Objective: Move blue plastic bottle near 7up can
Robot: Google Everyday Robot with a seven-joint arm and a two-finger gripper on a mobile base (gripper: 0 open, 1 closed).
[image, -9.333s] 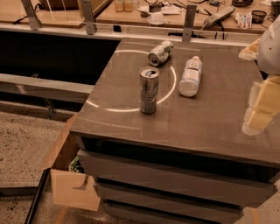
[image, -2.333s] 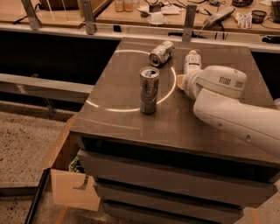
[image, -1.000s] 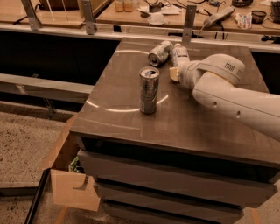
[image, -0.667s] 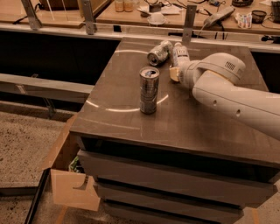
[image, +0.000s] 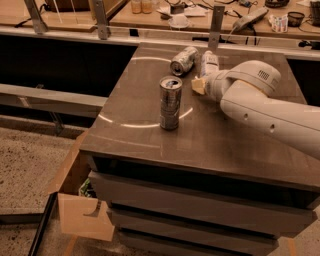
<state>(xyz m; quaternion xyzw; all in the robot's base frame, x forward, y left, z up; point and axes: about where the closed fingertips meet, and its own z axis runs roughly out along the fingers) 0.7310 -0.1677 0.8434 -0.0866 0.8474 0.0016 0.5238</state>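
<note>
The blue plastic bottle (image: pixel 208 62) lies on the dark table (image: pixel 150 145) near its back edge, white cap pointing away, its lower end hidden behind my arm. The 7up can (image: pixel 183 60) lies on its side just left of the bottle, a small gap between them. My gripper (image: pixel 199 85) sits at the bottle's near end, low over the table, at the tip of the white arm (image: pixel 260 107) that reaches in from the right. The gripper's contact with the bottle is hidden.
A taller slim silver can (image: pixel 170 102) with dark markings stands upright in the table's middle, just left of the gripper. An open cardboard box (image: pixel 82 212) sits on the floor at lower left. A cluttered wooden bench (image: pixel 150 12) and metal posts run behind.
The arm has come in from the right, and the bottle has gone from the middle right of the table up and left, beside the lying can. Over the last second the gripper opened and the bottle shifted slightly right.
</note>
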